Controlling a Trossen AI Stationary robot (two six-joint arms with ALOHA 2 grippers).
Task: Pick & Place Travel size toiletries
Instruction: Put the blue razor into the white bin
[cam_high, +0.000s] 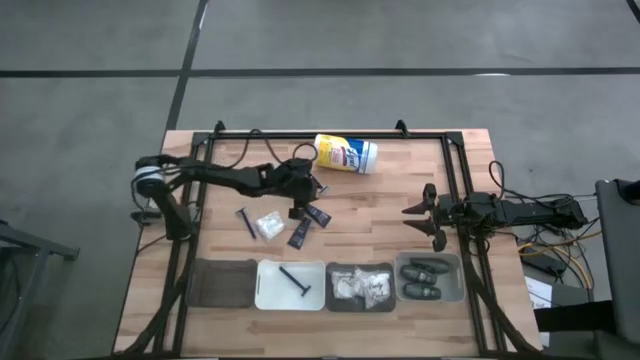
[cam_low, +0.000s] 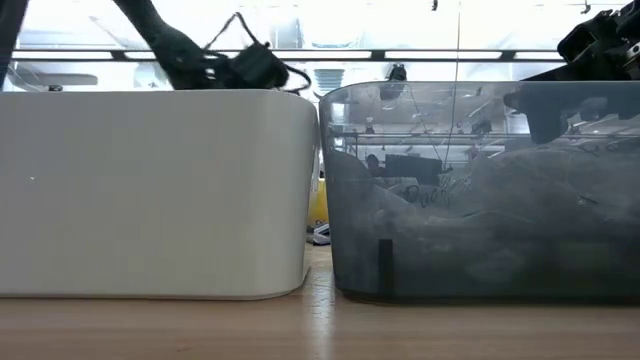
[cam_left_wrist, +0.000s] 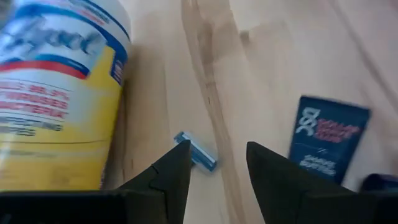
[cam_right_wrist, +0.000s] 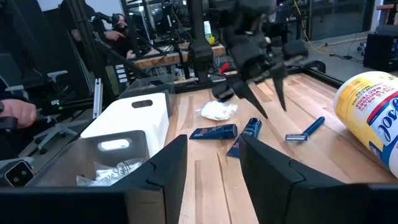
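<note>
1. Big picture first: the pale wooden plank table (cam_high: 400, 190) carries everything, with the left gripper (cam_left_wrist: 217, 155) out over the middle and the right gripper (cam_high: 425, 225) parked toward the right-hand side
2. The left gripper's fingers stand well apart and hold nothing
3. The right gripper's fingers are spread too, nothing between them
4. The large yellow-and-white cylindrical canister with a blue label (cam_high: 347, 153) lies on its side just beyond the left gripper
5. Along the front edge sit four trays. From the left gripper's side across: a dark brown tray (cam_high: 222, 283), a white plastic tray (cam_high: 272, 285), a dark tray (cam_high: 360, 270) and a clear grey tray (cam_high: 455, 280), that last one just beside the right gripper
6. Several dark grey oval pods (cam_high: 425, 270) lie in the clear grey tray
7. Two small black tubes with blue print (cam_high: 300, 232) lie just in front of the left gripper, towards the trays
8. White crinkly packets (cam_high: 362, 288) fill the dark tray, and one loose white packet (cam_high: 268, 226) lies near the left gripper, next to the tubes
9. A thin razor with a blue head (cam_left_wrist: 196, 152) lies right below the gap in the left gripper's fingers, untouched
10. A thin dark razor (cam_high: 245, 222) lies past the loose packet, and another dark razor (cam_high: 295, 282) rests in the white tray
</note>
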